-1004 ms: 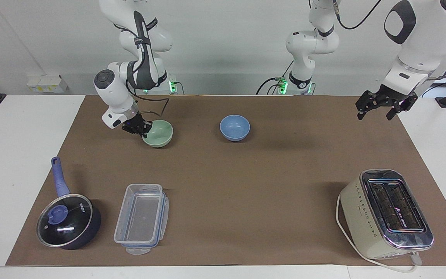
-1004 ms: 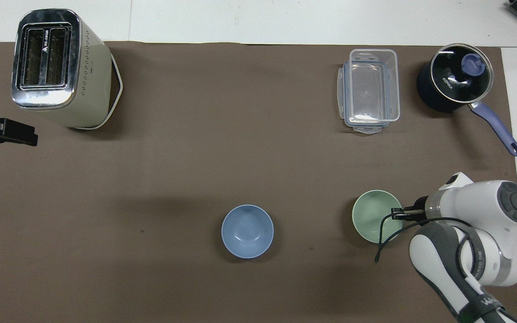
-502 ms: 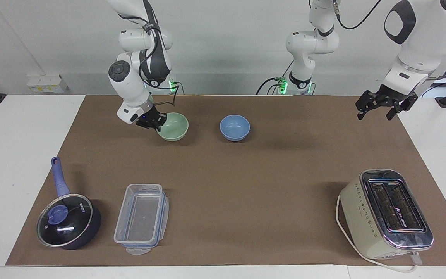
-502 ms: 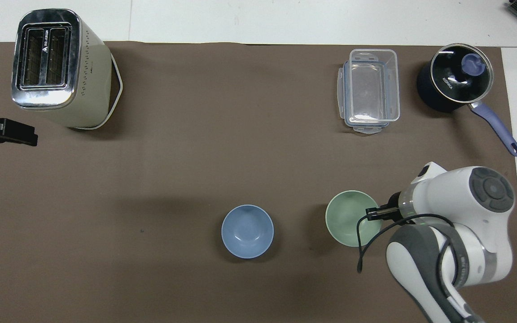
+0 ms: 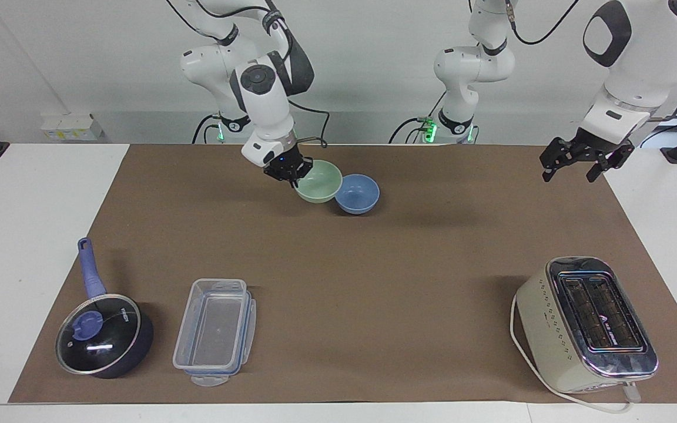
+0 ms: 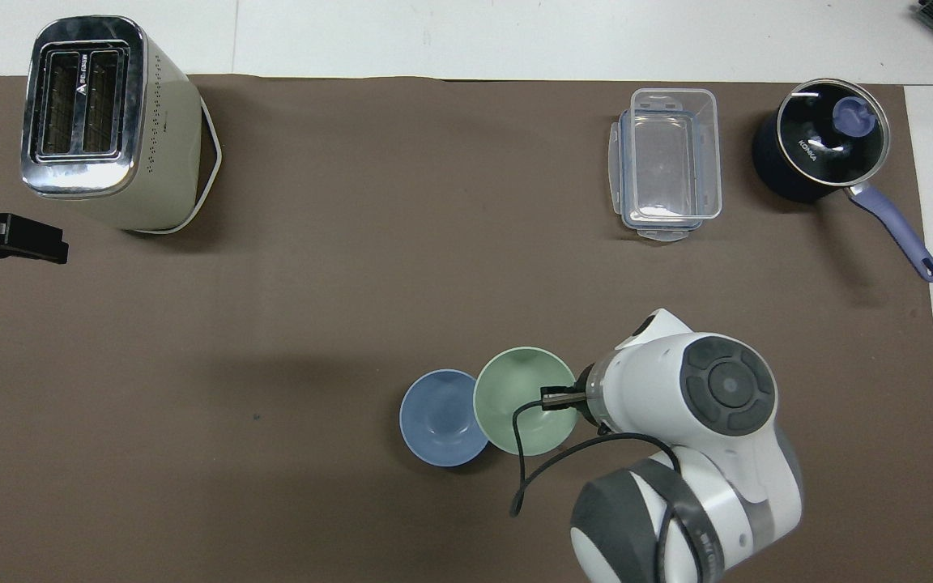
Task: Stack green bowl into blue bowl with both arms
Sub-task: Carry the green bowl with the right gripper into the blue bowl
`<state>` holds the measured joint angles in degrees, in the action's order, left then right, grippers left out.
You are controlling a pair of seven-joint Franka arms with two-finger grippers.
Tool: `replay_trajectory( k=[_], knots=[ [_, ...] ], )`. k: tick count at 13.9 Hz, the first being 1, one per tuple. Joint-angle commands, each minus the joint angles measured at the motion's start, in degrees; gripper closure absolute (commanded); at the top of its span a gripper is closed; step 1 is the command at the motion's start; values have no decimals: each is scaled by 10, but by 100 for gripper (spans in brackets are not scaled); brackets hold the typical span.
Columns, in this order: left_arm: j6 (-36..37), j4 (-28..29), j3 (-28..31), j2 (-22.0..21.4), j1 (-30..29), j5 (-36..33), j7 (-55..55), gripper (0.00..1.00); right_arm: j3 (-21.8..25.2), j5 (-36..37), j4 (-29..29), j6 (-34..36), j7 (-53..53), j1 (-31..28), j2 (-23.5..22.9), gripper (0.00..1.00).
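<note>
Right gripper point(image 5: 295, 177) jaws clamped on the rim of the green bowl point(image 5: 319, 181), at the rim's edge toward the right arm's end. Bowl held raised off the surface point(image 5: 374, 282), tilted, its edge overlapping the rim of the blue bowl point(image 5: 359, 194); contact between the two cannot be told. Blue bowl sits upright on the brown mat, mid-width, close to the robots. Left gripper point(image 5: 573, 164) waits in the air, jaws spread wide and empty, well away from the blue bowl, over the mat's edge at the left arm's end. Farther from the robots than the blue bowl: toaster point(image 5: 586, 325) toward the left arm's end; clear container point(image 5: 215, 331) and lidded saucepan point(image 5: 103, 335) toward the right arm's end.
</note>
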<state>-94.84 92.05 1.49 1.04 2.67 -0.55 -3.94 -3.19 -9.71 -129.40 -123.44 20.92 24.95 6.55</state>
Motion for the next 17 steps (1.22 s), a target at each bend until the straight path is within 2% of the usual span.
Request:
replay_trajectory(
  k=[1, 3, 6, 17],
  knots=[
    [12, -15, -2, 8, -3, -8, -5, 0, 3, -56, 14, -6, 9, 27, -25, 100],
    [12, -15, -2, 8, -3, -8, -5, 0, 3, -65, 10, -47, 26, 49, -33, 100],
    [12, -15, -2, 8, -3, -8, -5, 0, 3, -65, 8, -66, 28, 60, -52, 100],
    [12, -15, -2, 8, -3, -8, -5, 0, 2, -81, 0, -92, 49, 81, -78, 100]
  ],
)
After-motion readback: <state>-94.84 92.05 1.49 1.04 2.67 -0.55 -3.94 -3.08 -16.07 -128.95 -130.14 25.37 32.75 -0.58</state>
